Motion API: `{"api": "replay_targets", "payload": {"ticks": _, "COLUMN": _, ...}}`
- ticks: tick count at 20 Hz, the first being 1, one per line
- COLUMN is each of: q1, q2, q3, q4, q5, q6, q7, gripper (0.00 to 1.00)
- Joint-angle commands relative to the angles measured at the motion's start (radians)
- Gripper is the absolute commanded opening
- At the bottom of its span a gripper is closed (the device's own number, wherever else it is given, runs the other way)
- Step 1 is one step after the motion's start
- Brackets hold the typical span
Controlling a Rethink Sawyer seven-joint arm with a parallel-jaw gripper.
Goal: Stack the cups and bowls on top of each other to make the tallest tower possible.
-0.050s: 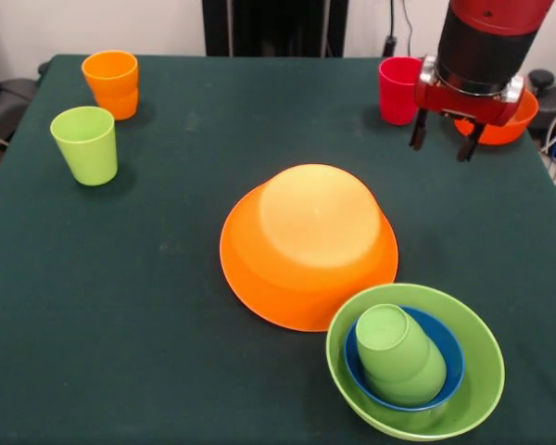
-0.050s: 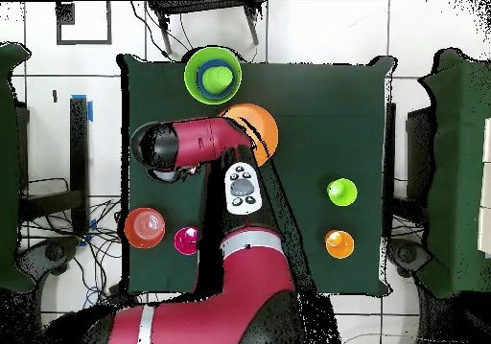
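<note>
Orange bowl (image 1: 308, 246) upturned mid-table, green bowl (image 1: 473, 389) at edge.

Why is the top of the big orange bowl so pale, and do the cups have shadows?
In the front view, the upturned orange bowl looks pale on top because light from above glares off its glossy surface; the lime green cup and orange cup cast soft, faint shadows on the green table. In the overhead view, the arm covers part of that bowl.

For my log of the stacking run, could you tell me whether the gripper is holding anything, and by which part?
Nothing is held: the gripper hangs open and empty above the table, in front of the small red-orange bowl.
</note>
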Motion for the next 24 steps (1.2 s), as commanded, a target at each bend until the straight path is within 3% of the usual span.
{"api": "replay_targets", "payload": {"ticks": 1, "q1": 0.081, "q2": 0.027, "q3": -0.102, "q4": 0.178, "q5": 0.038, "q6": -0.127, "q7": 0.340, "gripper": 1.00}}
{"api": "replay_targets", "payload": {"ticks": 5, "q1": 0.154, "q2": -0.030, "q3": -0.165, "q4": 0.237, "q5": 0.078, "q6": -0.123, "q7": 0.400, "gripper": 1.00}}
{"api": "replay_targets", "payload": {"ticks": 12, "q1": 0.211, "q2": -0.114, "q3": -0.161, "q4": 0.286, "q5": 0.163, "q6": -0.071, "q7": 0.413, "gripper": 1.00}}
{"api": "replay_targets", "payload": {"ticks": 14, "q1": 0.220, "q2": -0.105, "q3": -0.163, "q4": 0.280, "q5": 0.180, "q6": -0.090, "q7": 0.422, "gripper": 1.00}}
{"api": "replay_targets", "payload": {"ticks": 24, "q1": 0.282, "q2": 0.083, "q3": -0.191, "q4": 0.249, "q5": 0.291, "q6": -0.382, "q7": 0.531, "gripper": 1.00}}
